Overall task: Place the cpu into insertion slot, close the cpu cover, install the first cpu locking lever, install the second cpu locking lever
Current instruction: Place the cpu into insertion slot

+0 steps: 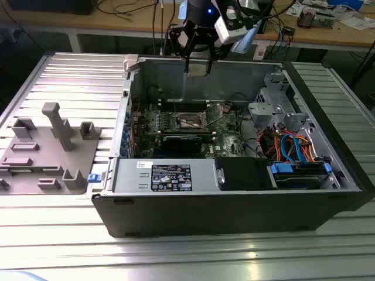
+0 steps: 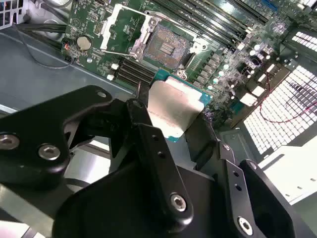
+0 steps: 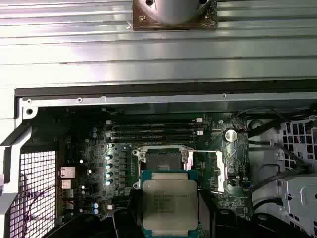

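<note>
My gripper is shut on the cpu, a flat square chip with a silver-grey top and a green edge, pinched at two opposite sides by the black fingers. In the exterior view the gripper hangs above the back wall of the open computer case. The insertion slot lies bare below and ahead of the chip, a dark square recess on the green board. The cpu cover stands flipped open beside the slot. In the first wrist view the cpu hovers just short of the slot, with the cover to one side.
The case lies open on a ribbed metal table. Memory slots run beside the socket, with a coin battery near the cover. A silver-grey power supply and blue and orange cables fill the front. A grey fixture stands at the exterior view's left.
</note>
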